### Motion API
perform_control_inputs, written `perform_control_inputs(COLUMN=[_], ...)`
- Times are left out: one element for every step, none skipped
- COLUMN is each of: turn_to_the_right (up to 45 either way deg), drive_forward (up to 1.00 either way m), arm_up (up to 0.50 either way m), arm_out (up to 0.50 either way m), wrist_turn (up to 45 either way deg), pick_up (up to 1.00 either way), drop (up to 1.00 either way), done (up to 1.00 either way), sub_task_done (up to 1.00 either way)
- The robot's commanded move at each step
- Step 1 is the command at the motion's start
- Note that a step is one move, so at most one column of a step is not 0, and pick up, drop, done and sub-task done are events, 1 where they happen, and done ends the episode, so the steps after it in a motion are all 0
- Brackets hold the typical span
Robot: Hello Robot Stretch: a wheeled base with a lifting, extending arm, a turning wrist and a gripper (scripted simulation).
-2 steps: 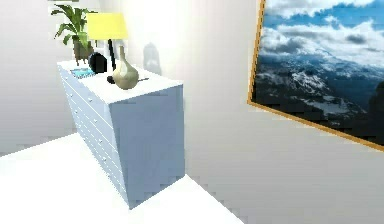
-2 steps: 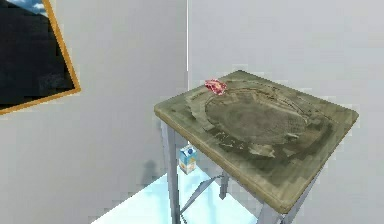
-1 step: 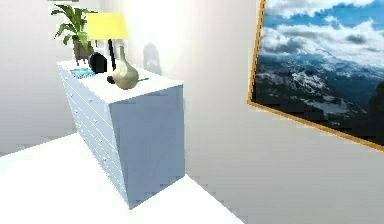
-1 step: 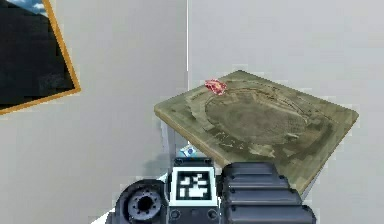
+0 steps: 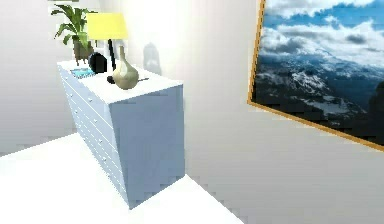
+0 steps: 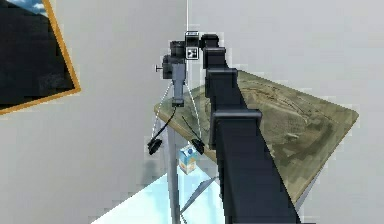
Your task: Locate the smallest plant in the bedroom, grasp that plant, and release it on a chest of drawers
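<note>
Standing on pale dresser (image 5: 140, 135): yellow-shaded lamp (image 5: 108, 30), plant (image 5: 72, 22) (leafy, behind).

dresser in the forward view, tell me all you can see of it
The dresser is a pale blue-white chest seen corner-on, upright on the light floor beside a wall. Its front shows a stack of drawers; its side is plain. On its top stand a yellow-shaded lamp and a leafy plant.

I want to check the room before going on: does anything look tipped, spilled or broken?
Nothing stands out. The lamp stands upright on the drawers, the plant behind it is upright too, and the painting hangs flat against the wall.
</note>
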Motion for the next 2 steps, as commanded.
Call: perform_control_inputs(turn_to_the_right=[0.0,0.0], drive_forward=[0.00,0.00], arm_up=[0.00,0.00], arm_out=[0.00,0.00], wrist_turn=[45.0,45.0], pick_up=[0.00,0.00], drop=[0.00,0.00], done=[0.00,0.00], sub_task_done=[0.00,0.00])
